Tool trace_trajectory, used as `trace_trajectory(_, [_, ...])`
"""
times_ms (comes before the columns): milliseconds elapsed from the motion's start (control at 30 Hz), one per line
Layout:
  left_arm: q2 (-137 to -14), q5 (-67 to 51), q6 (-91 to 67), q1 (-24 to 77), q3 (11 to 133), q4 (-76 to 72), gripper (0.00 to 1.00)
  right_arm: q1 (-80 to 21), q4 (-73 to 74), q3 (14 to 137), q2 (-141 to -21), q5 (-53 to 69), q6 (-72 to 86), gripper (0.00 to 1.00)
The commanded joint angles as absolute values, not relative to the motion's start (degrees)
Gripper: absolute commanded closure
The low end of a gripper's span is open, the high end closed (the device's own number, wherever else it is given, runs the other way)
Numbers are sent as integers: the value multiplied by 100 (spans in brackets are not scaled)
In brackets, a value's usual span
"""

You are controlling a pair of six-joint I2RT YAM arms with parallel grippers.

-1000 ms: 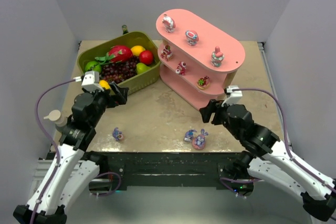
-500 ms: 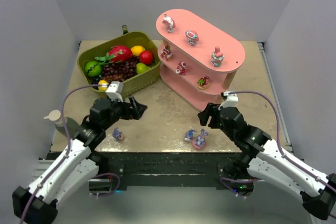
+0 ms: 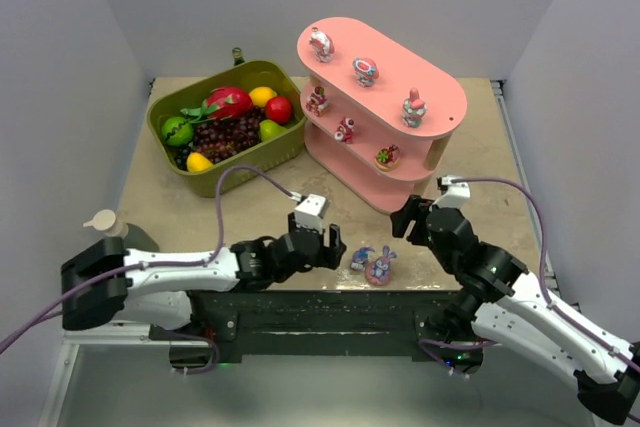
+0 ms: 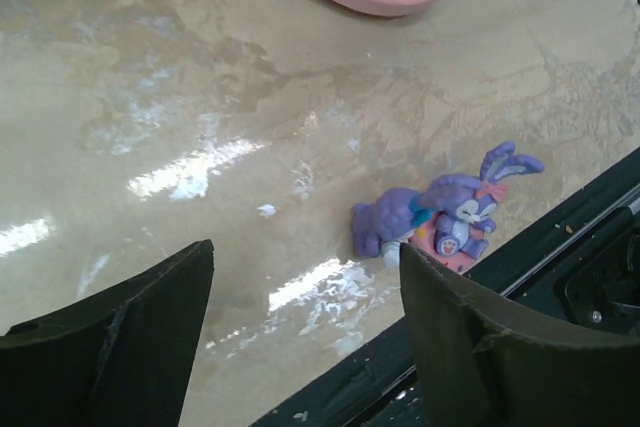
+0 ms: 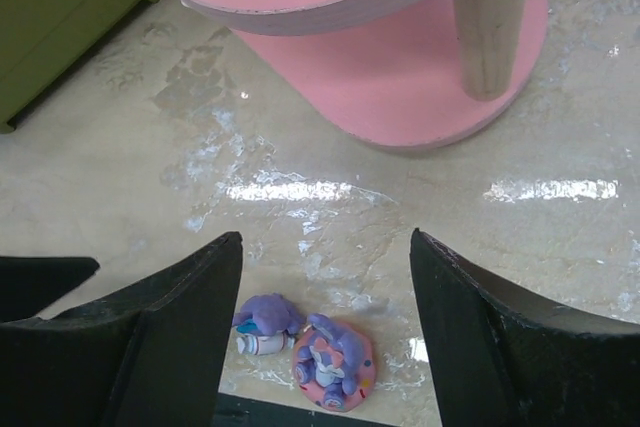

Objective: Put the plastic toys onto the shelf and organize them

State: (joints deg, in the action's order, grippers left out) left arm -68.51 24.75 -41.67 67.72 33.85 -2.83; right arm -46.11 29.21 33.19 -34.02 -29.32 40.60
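left hand [image 4: 305, 267]: Its fingers stand well apart with nothing between them. You are low over the tabletop [image 3: 300, 197], close to its near edge.
right hand [image 5: 325, 247]: Open and empty as well, hovering above the same two toys, which lie just below its fingertips on the near side.
nearest toys: A purple figurine [image 4: 385, 229] lies on its side, touching a bunny figurine [image 4: 462, 222] that sits on a round pink base. Both are just ahead of your left hand and off to its right.
handling: They look tiny, light, hard and glossy, so expect them to slip or skitter under a pinch. Take the bunny across its body or base, not by the thin ears. Because the pair touch, closing on one will likely nudge the other, and the tabletop's edge is right there.
shelf [image 3: 440, 97]: It stands beyond your right hand. The toys on the shelf [image 3: 365, 71] number six: three on the top board and three on the board below.
basket [image 3: 250, 162]: Well away from your left hand, on the far left, full of fruit.
changes: A second ago your left hand was up near the basket. It has swept low along the near edge to reach the pair. Your right hand has barely shifted. A lone figurine seen earlier at the near left is no longer visible, perhaps hidden under your left arm.
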Motion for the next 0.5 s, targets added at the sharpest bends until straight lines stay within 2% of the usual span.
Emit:
trace_trajectory(0, [-7767,3901,-4790,7539,4129,-906,28,-4597,3111,3621,-3261,-3269,4166,28])
trace_trajectory(167, [-8936,4614,-5194,7910,5018,-527,30,-4597,3322,3691,-3024,-3296,4210,28])
trace_trajectory(467, [-9685,4544,-5370,7963,5432,-387,38,-4597,3445,3771,-2751,-3261,4219,28])
